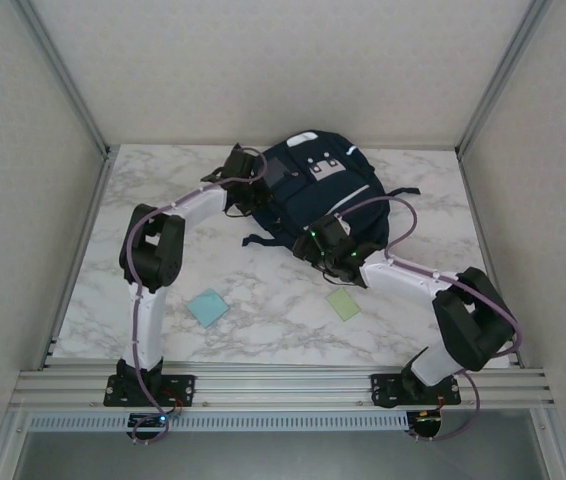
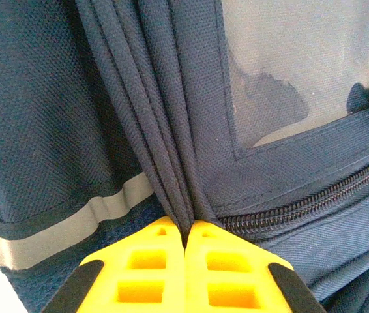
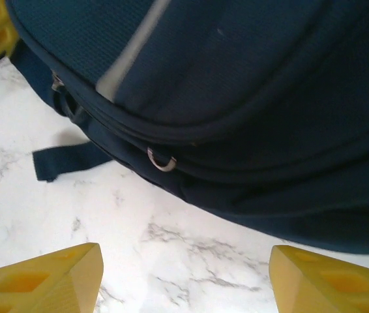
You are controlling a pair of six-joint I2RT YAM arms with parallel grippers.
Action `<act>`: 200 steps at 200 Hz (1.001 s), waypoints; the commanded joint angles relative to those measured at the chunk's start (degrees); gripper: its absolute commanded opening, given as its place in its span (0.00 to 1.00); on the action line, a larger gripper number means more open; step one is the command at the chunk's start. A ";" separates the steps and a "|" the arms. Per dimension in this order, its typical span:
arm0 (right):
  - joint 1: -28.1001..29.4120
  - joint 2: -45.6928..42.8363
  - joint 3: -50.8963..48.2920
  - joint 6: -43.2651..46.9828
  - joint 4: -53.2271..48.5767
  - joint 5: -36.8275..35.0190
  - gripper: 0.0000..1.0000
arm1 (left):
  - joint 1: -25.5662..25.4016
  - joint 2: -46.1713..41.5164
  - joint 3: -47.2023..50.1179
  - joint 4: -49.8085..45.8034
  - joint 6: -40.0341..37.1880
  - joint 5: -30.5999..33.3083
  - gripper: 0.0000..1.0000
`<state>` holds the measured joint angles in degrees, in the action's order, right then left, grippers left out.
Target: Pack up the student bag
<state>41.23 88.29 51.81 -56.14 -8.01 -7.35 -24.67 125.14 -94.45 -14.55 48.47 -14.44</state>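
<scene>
My left gripper [image 2: 186, 229] has its yellow fingers [image 2: 145, 274] pressed together on a bunched fold of the student bag [image 2: 54, 117], just beside its zipper [image 2: 302, 205]. My right gripper [image 3: 184, 277] stands spread apart, low over the marble table [image 3: 73, 195] at the bag's near edge. The bag lies at the table's far middle.

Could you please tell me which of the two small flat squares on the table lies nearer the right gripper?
The pale green square, lying close by the right gripper; the light blue square lies well off to the left.
</scene>
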 commanded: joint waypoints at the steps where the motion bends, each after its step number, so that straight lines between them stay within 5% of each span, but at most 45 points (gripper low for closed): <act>1: -0.04 1.57 4.79 0.99 2.39 1.08 0.68 | -0.60 -5.65 6.22 3.34 4.02 0.62 0.00; 84: 3.52 14.50 15.90 -8.31 5.79 5.15 0.49 | -4.51 -22.31 17.98 6.33 11.42 6.09 0.00; 152: 5.73 18.40 20.83 -6.00 -6.12 -12.22 0.49 | -4.66 -24.70 22.05 8.86 13.52 4.83 0.00; 200: 5.72 20.48 23.98 -3.34 -9.12 -17.99 0.50 | -4.65 -25.07 22.38 8.75 13.55 4.03 0.00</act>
<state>47.64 106.15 71.72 -62.13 -12.21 -16.84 -29.43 103.72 -72.25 -6.48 61.58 -9.78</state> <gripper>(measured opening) 0.498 0.037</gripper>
